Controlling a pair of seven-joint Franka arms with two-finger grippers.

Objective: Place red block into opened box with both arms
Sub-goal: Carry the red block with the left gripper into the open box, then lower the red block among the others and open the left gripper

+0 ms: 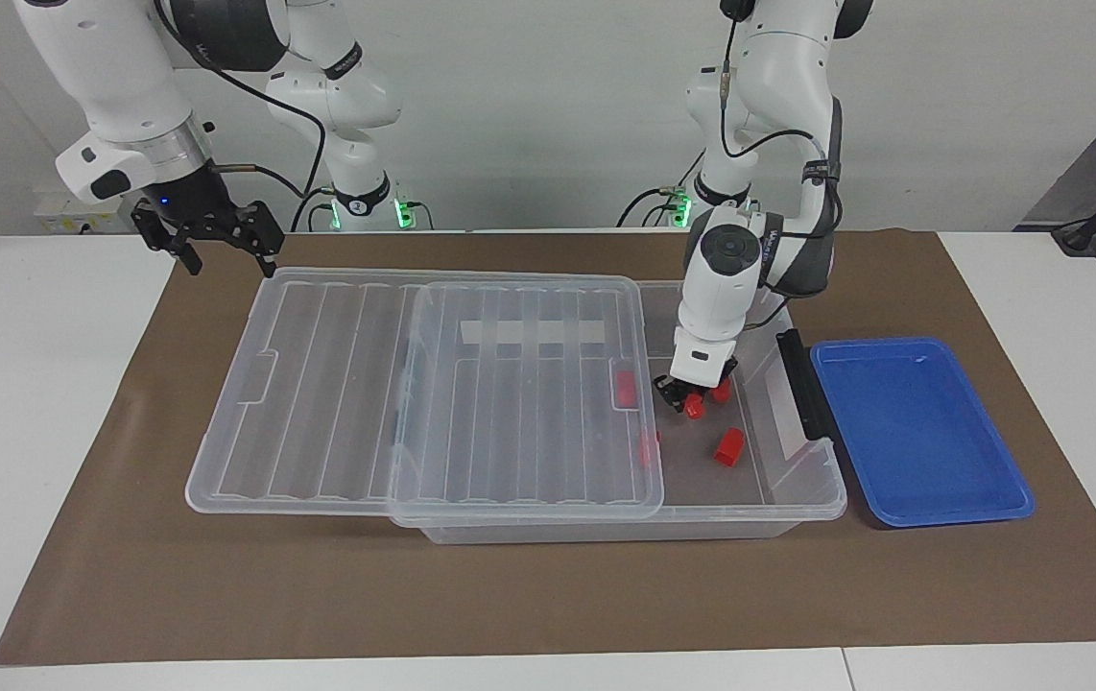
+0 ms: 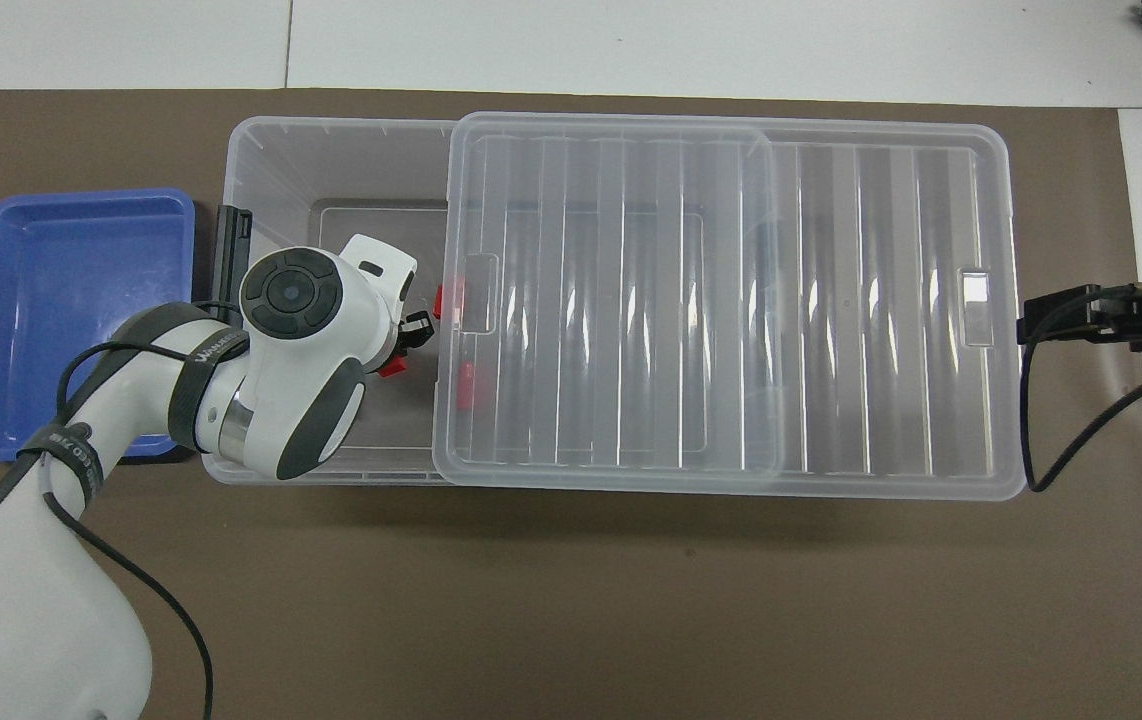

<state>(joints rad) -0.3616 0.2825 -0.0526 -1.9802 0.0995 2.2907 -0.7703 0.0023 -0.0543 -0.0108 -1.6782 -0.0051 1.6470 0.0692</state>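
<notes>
My left gripper (image 1: 686,399) (image 2: 409,346) is low inside the uncovered end of the box (image 1: 802,504) (image 2: 331,135), shut on a red block (image 1: 694,410) (image 2: 391,368). Two more red blocks lie loose on the box floor, one (image 1: 722,392) close beside the gripper and one (image 1: 728,446) farther from the robots. Two others (image 1: 627,387) (image 1: 646,449) show through the edge of the clear ribbed lid (image 1: 337,384) (image 2: 731,300), which is slid toward the right arm's end. My right gripper (image 1: 222,242) (image 2: 1056,315) waits open in the air by the lid's corner.
A blue tray (image 1: 913,432) (image 2: 71,320) lies beside the box at the left arm's end of the brown mat (image 1: 548,595). The box's dark latch (image 1: 802,384) stands up between box and tray. The left arm covers part of the open end in the overhead view.
</notes>
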